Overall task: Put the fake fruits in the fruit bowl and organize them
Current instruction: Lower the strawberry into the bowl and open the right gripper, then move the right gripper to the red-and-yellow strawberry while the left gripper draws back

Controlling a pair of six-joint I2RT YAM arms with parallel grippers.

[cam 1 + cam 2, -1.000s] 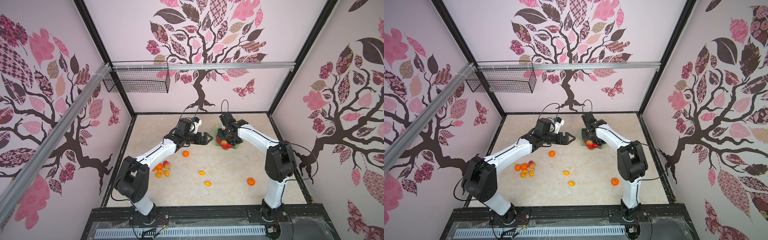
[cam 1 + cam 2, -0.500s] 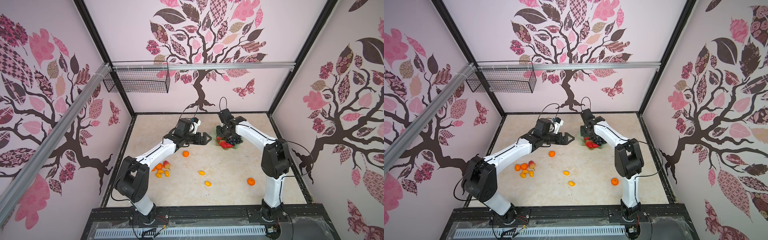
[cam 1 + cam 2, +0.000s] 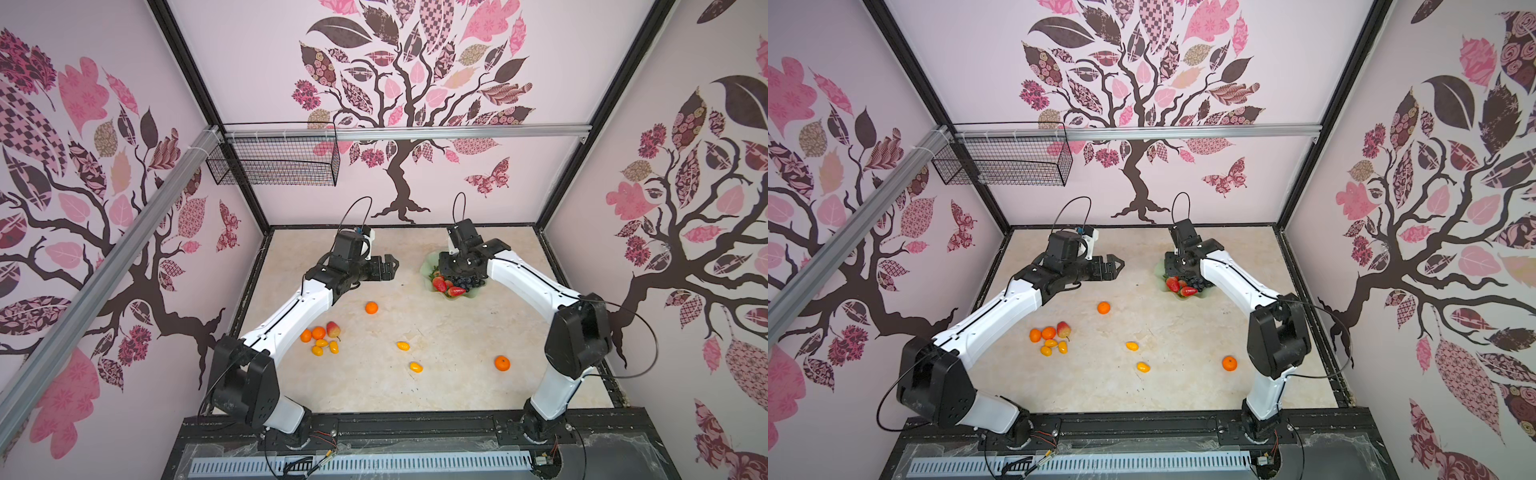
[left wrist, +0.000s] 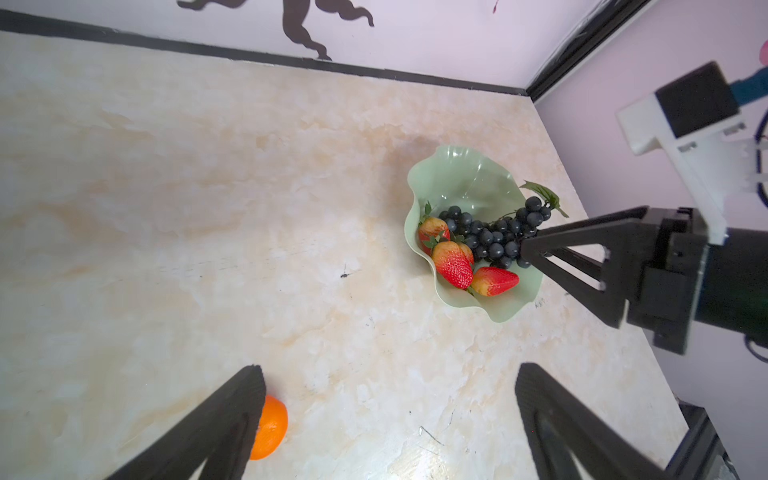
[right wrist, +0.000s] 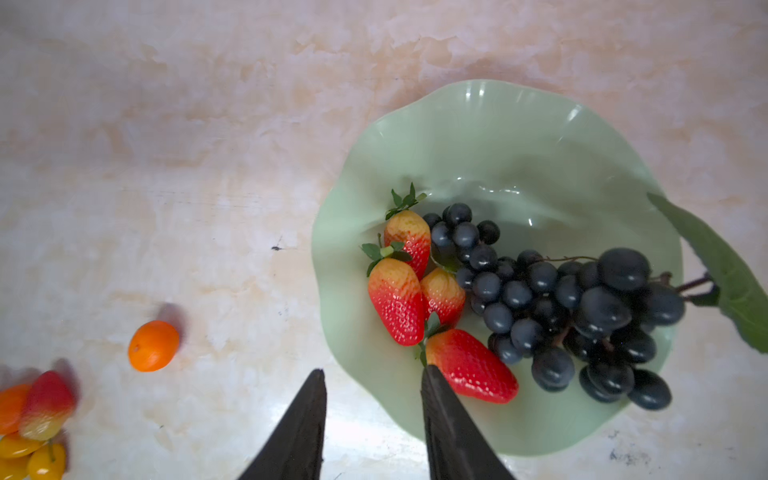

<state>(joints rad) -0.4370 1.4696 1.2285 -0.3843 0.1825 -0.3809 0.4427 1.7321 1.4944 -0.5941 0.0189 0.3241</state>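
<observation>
1. Fruit bowl point(image 3: 430, 266): pale green with a wavy rim, on the table point(image 3: 457, 386), in the back half, right of the middle.
2. Inside the bowl: four red strawberries point(image 5: 397, 301) packed close on one side, touching a dark grape bunch point(image 5: 561, 303) on the other. Green leaf point(image 5: 723, 270) of the bunch hanging out over the rim.
3. Right gripper point(image 5: 372, 370): just above the bowl's rim, partly open, nothing held. One finger tip right by a strawberry, too close to tell if touching.
4. Left gripper point(image 4: 390, 369): up in the air left of the bowl, wide open, nothing held.
5. Lone orange point(image 3: 371, 308): on the table near the left gripper, toward the middle.
6. Near the left edge: two oranges point(image 3: 318, 332), a red-yellow pear point(image 3: 333, 329) and three yellow ovals point(image 3: 321, 343), all bunched together.
7. Toward the front: two more yellow ovals point(image 3: 402, 345), apart from each other, and one more orange point(image 3: 502, 363) near the right edge.
</observation>
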